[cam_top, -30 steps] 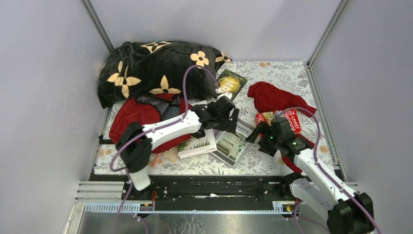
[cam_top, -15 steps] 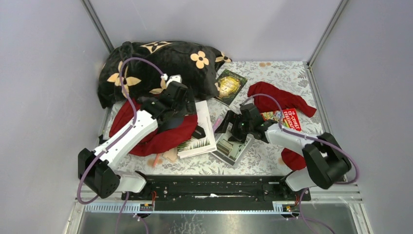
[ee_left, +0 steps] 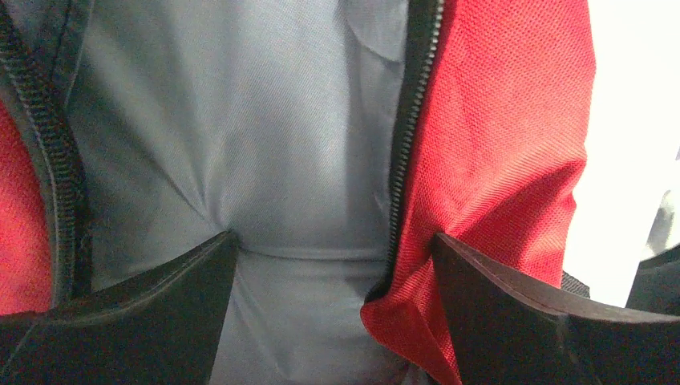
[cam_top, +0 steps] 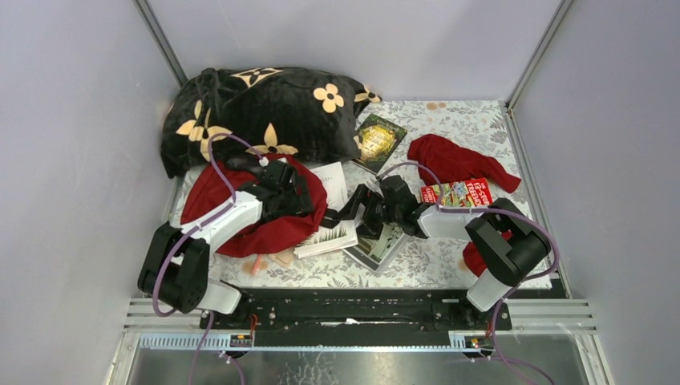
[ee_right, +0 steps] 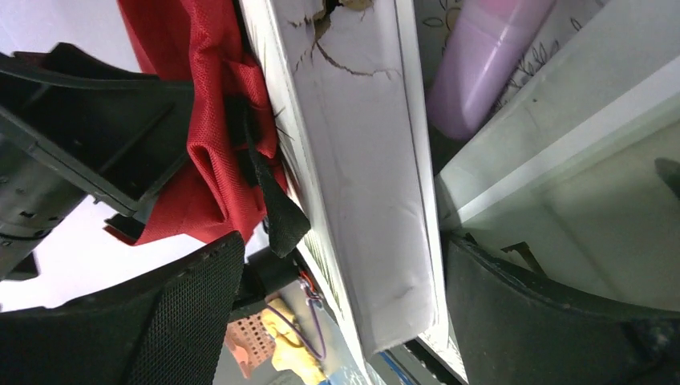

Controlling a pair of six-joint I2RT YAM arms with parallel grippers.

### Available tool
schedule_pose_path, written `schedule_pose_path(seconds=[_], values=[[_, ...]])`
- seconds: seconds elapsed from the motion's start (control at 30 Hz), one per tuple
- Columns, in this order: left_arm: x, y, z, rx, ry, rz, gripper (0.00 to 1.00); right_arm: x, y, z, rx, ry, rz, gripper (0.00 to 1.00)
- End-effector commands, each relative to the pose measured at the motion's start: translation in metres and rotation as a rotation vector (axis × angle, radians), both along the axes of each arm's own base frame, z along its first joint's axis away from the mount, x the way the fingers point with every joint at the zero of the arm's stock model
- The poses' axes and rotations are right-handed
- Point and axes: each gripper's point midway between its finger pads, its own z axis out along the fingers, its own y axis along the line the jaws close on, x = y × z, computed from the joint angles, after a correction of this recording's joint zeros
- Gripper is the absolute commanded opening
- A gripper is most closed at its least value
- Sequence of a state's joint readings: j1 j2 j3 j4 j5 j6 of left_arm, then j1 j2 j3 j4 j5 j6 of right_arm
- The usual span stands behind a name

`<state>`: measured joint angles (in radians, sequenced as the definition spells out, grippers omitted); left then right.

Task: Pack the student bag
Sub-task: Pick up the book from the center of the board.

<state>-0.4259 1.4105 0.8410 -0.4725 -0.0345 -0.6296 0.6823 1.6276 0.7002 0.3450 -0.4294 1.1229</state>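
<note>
From above, the student bag [cam_top: 277, 233] lies at the left of the desk [cam_top: 473, 120], its far side against a black blanket with orange flowers [cam_top: 265, 104]. The left fingers [cam_top: 295, 192] are over the bag's upper right part. The right fingers [cam_top: 358, 210] reach toward a white book with palm leaves [cam_top: 330, 234] that lies against the bag, next to another book [cam_top: 377, 247]. Farther back lie a green book [cam_top: 379, 138], a red garment [cam_top: 449, 160] and a red book [cam_top: 459, 192] whose white lettering is too small to read.

The left wrist view shows what the arm hides from above: the bag is unzipped. The left fingers are spread wide and hold nothing, one over the grey lining [ee_left: 240, 120], the other at the red flap beside the black zipper [ee_left: 405, 144].

In the right wrist view the right fingers are also wide, with the white book's edge between them, ungripped. A black strap [ee_right: 273, 208] hangs at its left and a lilac tube [ee_right: 481, 64] lies at its right.
</note>
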Motion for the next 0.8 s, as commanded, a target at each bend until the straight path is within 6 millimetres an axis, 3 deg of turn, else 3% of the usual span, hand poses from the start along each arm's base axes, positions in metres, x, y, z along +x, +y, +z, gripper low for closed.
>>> schedule_pose_path(seconds=[0.0,0.1,0.2,0.3,0.4,0.57,0.7,0.77], values=[[-0.011,-0.03,-0.032,-0.207,0.126,-0.034,0.95,0.007,0.015,-0.01,0.067,0.023,-0.029,0.96],[-0.015,-0.027,-0.039,-0.226,0.146,-0.015,0.94,0.011,0.019,0.005,0.126,-0.024,-0.033,0.91],[-0.012,-0.023,-0.033,-0.225,0.13,-0.002,0.94,0.014,0.023,0.019,0.166,-0.072,-0.023,0.73],[-0.006,-0.029,-0.014,-0.336,0.112,0.002,0.95,0.016,0.028,0.035,0.229,-0.106,-0.015,0.58],[0.005,-0.03,0.01,-0.401,0.048,0.02,0.94,0.016,0.027,0.049,0.264,-0.139,-0.021,0.53],[0.02,-0.012,0.039,-0.372,-0.034,0.066,0.95,0.015,0.023,0.064,0.252,-0.198,-0.011,0.34],[0.025,0.019,0.048,-0.292,-0.031,0.114,0.94,0.018,0.017,0.079,0.205,-0.263,0.001,0.54],[0.031,0.028,0.057,-0.298,-0.053,0.129,0.94,0.017,0.015,0.085,0.191,-0.283,0.009,0.56]])
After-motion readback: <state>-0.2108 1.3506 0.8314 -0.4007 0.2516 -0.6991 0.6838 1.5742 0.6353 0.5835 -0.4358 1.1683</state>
